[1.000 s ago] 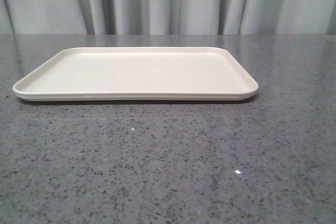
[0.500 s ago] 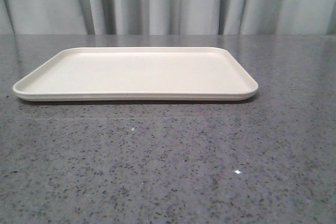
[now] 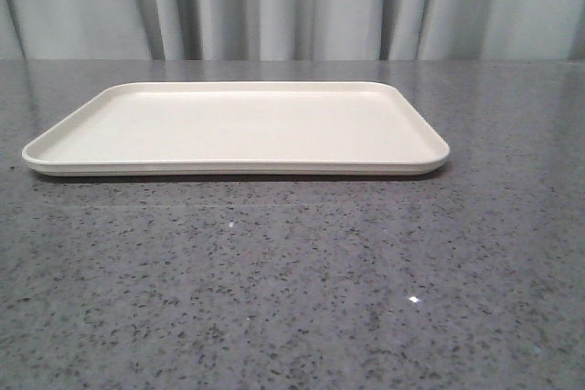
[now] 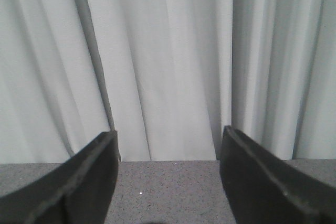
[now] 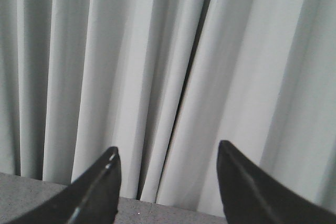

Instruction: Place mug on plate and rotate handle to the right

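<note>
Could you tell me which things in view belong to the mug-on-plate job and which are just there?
Part of the job:
- plate, bare
- left end effector, open
- right end effector, open
- mug: not in view

Just there:
- table
- curtain

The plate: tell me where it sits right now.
In the front view, the plate lies flat on the grey speckled table, left of centre toward the far edge, just before the pale curtain.
</note>
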You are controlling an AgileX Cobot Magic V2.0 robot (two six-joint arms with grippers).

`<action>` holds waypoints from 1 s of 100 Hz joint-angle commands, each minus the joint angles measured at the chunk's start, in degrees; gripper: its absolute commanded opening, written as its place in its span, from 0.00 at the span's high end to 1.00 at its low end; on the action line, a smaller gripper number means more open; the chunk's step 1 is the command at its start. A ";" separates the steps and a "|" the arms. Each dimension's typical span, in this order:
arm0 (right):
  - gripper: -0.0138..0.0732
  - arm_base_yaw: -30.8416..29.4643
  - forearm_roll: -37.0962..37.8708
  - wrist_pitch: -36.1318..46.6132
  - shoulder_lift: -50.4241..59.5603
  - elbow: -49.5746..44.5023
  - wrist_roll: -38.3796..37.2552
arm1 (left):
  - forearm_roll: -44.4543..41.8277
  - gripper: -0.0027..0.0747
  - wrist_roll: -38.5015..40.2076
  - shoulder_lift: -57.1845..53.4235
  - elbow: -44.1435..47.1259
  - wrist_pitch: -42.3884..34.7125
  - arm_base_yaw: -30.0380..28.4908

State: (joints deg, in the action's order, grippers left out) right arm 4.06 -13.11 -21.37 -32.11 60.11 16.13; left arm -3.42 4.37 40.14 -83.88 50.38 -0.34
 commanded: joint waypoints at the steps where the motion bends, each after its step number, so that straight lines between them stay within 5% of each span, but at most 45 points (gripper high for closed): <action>1: 0.35 0.10 0.34 4.35 -0.74 1.77 0.51 | -0.09 0.41 0.22 2.86 -6.04 0.73 -0.09; 29: 0.35 0.10 1.06 3.90 -0.80 1.77 0.56 | -1.61 0.41 -1.97 14.33 -21.98 21.38 -0.09; 43: 0.35 0.10 1.34 3.90 -0.84 1.77 0.56 | -1.87 0.41 -1.97 17.22 -22.23 22.05 -0.09; 100: 0.35 0.10 1.34 3.56 -0.84 1.77 0.56 | -6.15 0.41 -1.97 18.08 4.94 22.05 -0.09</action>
State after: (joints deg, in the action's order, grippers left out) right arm 4.06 -12.06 -21.69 -32.11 60.11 16.25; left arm -8.21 2.49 58.58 -80.80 73.18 -0.34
